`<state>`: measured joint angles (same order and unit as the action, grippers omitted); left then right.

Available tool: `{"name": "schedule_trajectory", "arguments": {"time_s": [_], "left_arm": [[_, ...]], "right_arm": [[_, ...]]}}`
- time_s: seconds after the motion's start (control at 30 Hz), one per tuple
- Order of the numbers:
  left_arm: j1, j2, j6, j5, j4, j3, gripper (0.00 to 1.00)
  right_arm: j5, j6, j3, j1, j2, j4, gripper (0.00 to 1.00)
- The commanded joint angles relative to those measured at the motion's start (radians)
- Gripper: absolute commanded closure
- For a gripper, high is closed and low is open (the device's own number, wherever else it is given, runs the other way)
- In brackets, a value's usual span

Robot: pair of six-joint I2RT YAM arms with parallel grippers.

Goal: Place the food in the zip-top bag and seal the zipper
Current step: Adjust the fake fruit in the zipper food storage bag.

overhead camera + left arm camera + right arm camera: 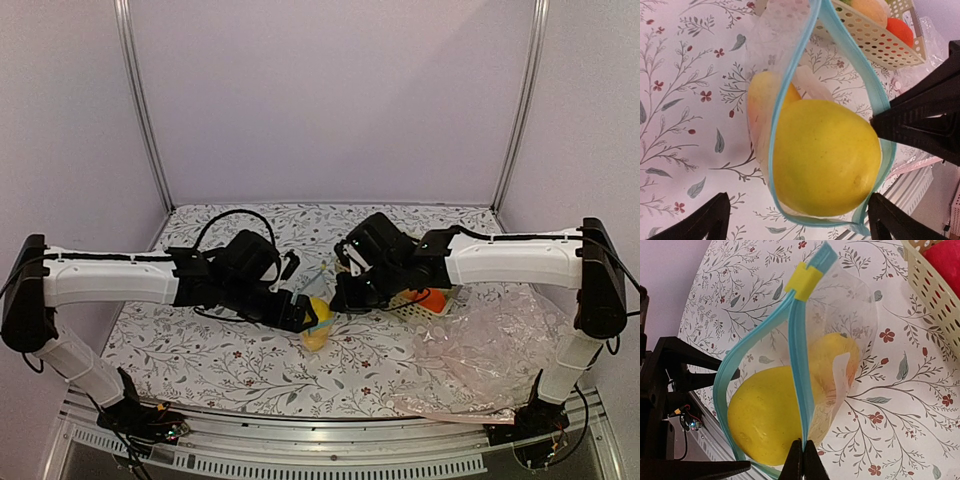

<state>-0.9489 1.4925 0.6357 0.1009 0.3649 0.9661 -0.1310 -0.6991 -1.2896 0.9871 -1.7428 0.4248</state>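
Observation:
The zip-top bag (850, 310) is held up over the table with its mouth spread wide. A rounded bright yellow fruit (825, 160) fills the mouth, and a longer orange-yellow fruit (762, 95) lies deeper inside. The light blue zipper (790, 85) loops around the yellow fruit, with a yellow slider (805, 280) at its far end. My right gripper (803, 447) is shut on one zipper strip. My left gripper (799, 210) is open, its fingers (705, 220) standing either side of the yellow fruit without touching it. From above, both grippers meet at the fruit (318, 335).
A cream perforated basket (875, 40) with an orange fruit (900, 30) and a red fruit (945, 260) stands just beyond the bag. A large pinkish clear plastic sheet (490, 350) lies at the front right. The table's near edge is close under the bag.

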Motion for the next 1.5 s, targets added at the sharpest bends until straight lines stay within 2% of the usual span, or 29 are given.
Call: {"name": "schedule_trajectory", "arguments": {"time_s": [0.0, 0.17, 0.43, 0.73, 1.0, 1.13, 1.3, 1.47], "left_arm": [[-0.011, 0.027, 0.028, -0.06, 0.035, 0.019, 0.07], [-0.011, 0.05, 0.033, -0.085, 0.031, 0.031, 0.17], [-0.011, 0.069, 0.024, -0.098, -0.042, 0.034, 0.25], [-0.011, 0.115, 0.001, -0.067, -0.115, 0.061, 0.25], [-0.01, 0.12, 0.001, -0.085, -0.165, 0.041, 0.29], [-0.01, 0.107, 0.017, -0.097, -0.196, 0.039, 0.18], [-0.008, 0.015, 0.028, -0.132, -0.212, 0.005, 0.01], [-0.003, -0.082, 0.049, -0.09, -0.216, -0.063, 0.01]], "right_arm": [[0.011, 0.026, -0.025, 0.01, 0.026, 0.019, 1.0], [-0.013, 0.042, -0.024, 0.015, 0.028, 0.017, 1.0], [-0.077, 0.062, -0.021, 0.022, 0.024, -0.005, 1.0], [-0.175, 0.065, -0.002, 0.023, 0.005, -0.077, 1.0], [-0.24, 0.023, 0.075, -0.004, 0.042, -0.182, 1.0], [-0.247, 0.015, 0.119, -0.016, 0.064, -0.236, 1.0], [-0.203, 0.001, 0.161, -0.028, 0.076, -0.258, 1.0], [-0.187, -0.02, 0.184, -0.036, 0.093, -0.284, 1.0]]}}
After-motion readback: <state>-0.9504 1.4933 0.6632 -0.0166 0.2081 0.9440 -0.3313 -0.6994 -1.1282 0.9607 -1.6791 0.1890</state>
